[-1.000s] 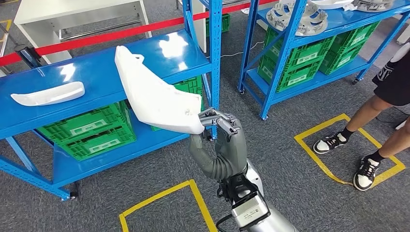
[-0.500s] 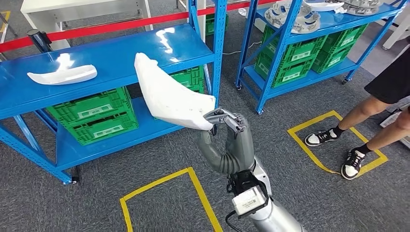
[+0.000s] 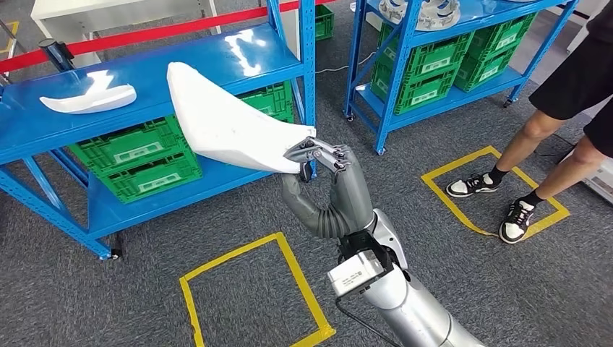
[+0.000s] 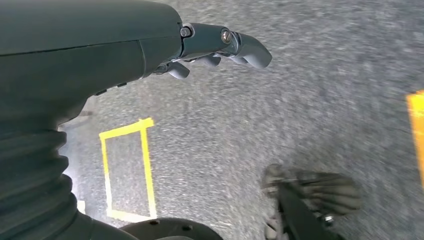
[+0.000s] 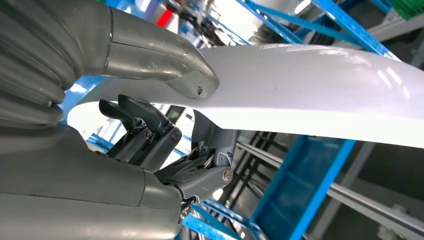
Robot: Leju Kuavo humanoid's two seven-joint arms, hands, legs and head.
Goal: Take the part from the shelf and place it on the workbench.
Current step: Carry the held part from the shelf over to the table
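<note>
Part: the white curved part (image 3: 224, 126) is off the shelf, held in the air in front of the blue shelf's (image 3: 43, 134) front edge, its broad end in the robot's grip and its narrow end raised over the top board.

Right hand: the right hand (image 3: 322, 160) pinches the part's near tip. In the right wrist view the thick thumb (image 5: 165, 65) lies on the glossy upper face while the dark fingers (image 5: 142, 127) hook beneath it.

Left hand: the left hand (image 4: 215, 47) hangs low over grey carpet, fingers spread and grasping nothing.

Step in hand: carrying the part away toward the workbench, by my reading.

Doing it well: the grip sits at one extreme end, so the long free end will likely lever against the thumb. A level, slow swing, kept away from the shelf's blue upright (image 3: 309, 65), seems wisest.

Around it: a second white part (image 3: 87, 99) lies near the top board's left end. Green crates (image 3: 137, 163) sit on the lower board. A person's legs (image 3: 535, 155) stand by a yellow taped square (image 3: 494, 189) on the floor to the right.

Hard to make out: no workbench can be identified for certain. The person is cut off by the frame's edge. The left wrist view is blurred, and how firmly the fingers press beneath the part cannot be told.
</note>
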